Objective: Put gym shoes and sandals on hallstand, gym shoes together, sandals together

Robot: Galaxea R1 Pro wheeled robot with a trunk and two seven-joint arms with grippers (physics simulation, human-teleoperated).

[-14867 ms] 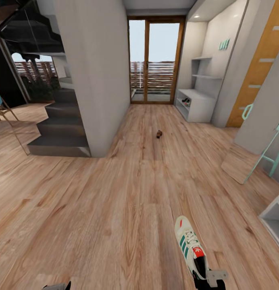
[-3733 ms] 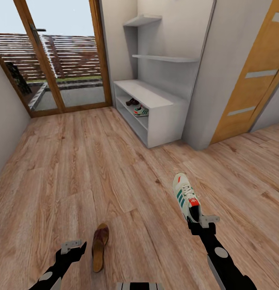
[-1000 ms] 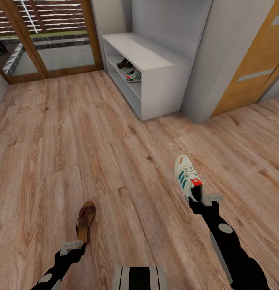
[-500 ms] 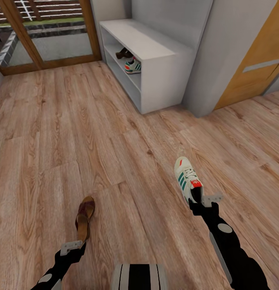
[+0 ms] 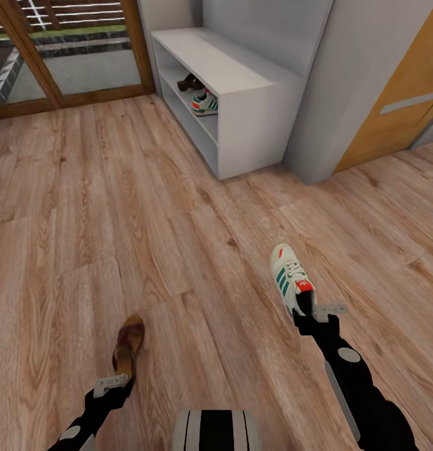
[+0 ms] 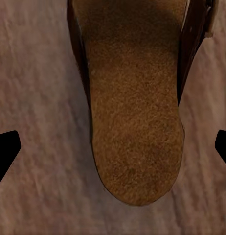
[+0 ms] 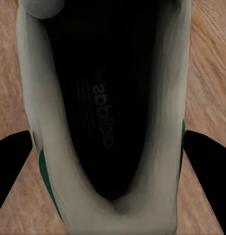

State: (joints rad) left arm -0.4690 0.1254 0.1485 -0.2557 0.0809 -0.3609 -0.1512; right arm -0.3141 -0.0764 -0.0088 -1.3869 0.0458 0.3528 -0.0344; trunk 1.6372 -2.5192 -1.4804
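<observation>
The gym shoe point(image 5: 290, 277) nearest the right arm was cream with teal side stripes and orange-red patches. Left of it, the sandal point(image 5: 128, 344) showed dark brown edges and a mottled reddish-brown footbed. The hallstand point(image 5: 254, 113) was light grey; the corridor floor point(image 5: 116, 219) was grained light brown. The shoe's insole print point(image 7: 105, 115) possibly read grey.

even, bright, soft-shadowed simulator light; wide-angle bending near the hallstand point(image 5: 241, 106); both wrist close-ups soft and blurred.

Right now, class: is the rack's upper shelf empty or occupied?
Occupied. A gym shoe and a sandal sit on the upper shelf of the hallstand.
</observation>
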